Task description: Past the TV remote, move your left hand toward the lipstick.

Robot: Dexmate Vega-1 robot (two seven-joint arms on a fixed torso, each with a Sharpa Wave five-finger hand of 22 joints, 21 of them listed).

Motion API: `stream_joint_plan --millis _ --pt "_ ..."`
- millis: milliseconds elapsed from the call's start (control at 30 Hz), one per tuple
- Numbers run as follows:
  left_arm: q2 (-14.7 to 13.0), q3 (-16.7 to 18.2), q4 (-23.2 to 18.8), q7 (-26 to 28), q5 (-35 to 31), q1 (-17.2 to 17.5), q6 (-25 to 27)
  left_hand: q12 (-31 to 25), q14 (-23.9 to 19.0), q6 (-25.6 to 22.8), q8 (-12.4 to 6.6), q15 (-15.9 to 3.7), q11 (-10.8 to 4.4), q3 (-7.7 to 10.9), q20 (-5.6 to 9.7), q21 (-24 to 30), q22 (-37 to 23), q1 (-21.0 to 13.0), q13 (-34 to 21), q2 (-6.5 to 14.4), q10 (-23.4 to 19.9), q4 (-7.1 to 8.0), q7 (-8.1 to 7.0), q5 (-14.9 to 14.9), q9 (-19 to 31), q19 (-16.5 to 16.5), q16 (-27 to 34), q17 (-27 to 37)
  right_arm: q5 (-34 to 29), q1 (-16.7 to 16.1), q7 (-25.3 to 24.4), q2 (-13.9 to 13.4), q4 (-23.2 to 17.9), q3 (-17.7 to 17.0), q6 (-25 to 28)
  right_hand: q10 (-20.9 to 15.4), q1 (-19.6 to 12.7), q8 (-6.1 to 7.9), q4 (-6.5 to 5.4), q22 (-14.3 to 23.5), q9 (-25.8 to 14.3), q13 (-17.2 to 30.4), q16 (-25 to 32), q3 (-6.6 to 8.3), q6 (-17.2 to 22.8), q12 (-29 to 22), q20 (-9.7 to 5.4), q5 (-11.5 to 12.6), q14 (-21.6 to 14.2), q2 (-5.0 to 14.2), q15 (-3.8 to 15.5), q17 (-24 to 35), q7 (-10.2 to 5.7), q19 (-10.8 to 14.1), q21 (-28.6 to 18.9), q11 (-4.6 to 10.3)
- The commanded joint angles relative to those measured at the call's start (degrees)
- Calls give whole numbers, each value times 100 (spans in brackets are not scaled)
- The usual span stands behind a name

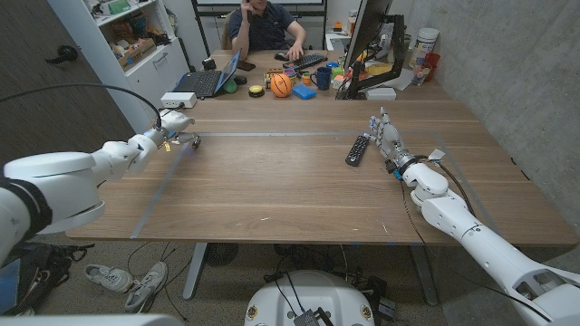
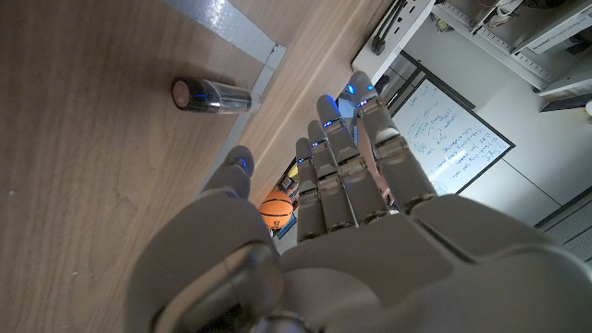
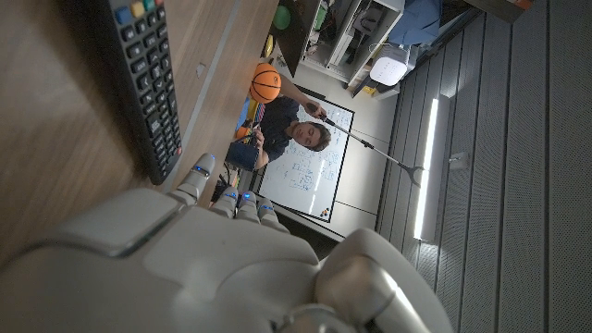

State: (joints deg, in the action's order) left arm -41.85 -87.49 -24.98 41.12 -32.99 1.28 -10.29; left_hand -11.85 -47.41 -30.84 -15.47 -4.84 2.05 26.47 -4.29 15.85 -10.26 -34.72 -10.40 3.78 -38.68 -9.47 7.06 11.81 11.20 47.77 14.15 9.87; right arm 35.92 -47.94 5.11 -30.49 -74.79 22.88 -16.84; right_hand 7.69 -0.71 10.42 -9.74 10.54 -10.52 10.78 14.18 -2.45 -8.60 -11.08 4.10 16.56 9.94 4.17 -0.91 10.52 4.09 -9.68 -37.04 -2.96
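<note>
Seated person (image 1: 264, 23) behind table, open laptop (image 1: 209, 81), orange ball (image 1: 281, 84) (perhaps a mini basketball)

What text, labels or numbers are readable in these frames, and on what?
None can be read.
TV remote: button markings too small and blurred.
Whiteboard: handwriting, illegible.
Lipstick: no label legible.
Boxes on the shelf: print too small.

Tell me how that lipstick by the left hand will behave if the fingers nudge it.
The lipstick lies on its side on the wooden table, a small shiny cylinder, so it would probably roll when nudged. Its glossy casing looks slick, so fingers may slip. The left hand is open beside it, not touching.
</note>
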Motion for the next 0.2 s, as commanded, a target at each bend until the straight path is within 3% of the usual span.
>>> stream_joint_plan --millis 33,200 --pt "5 -3 0 50 -13 -19 -41 23 -64 -78 -13 -6 -12 13 37 -34 -24 -73 -1 17 -51 52 6 -4 18 -7 -42 10 8 81 71 43 120 28 -4 26 9 43 -14 8 -21 20 -6 -36 -30 3 -10 34 547 268 -50 24 1 -886 36 -1" --pt "16 0 0 23 1 -20 -43 22 -78 -121 -20 -10 -15 14 37 -42 -25 -69 -2 24 -83 68 14 -9 20 -8 -55 11 33 117 127 91 216 26 -67 24 8 44 -14 8 -21 20 -8 -42 -28 2 -10 36 549 270 -55 24 4 -887 43 1"
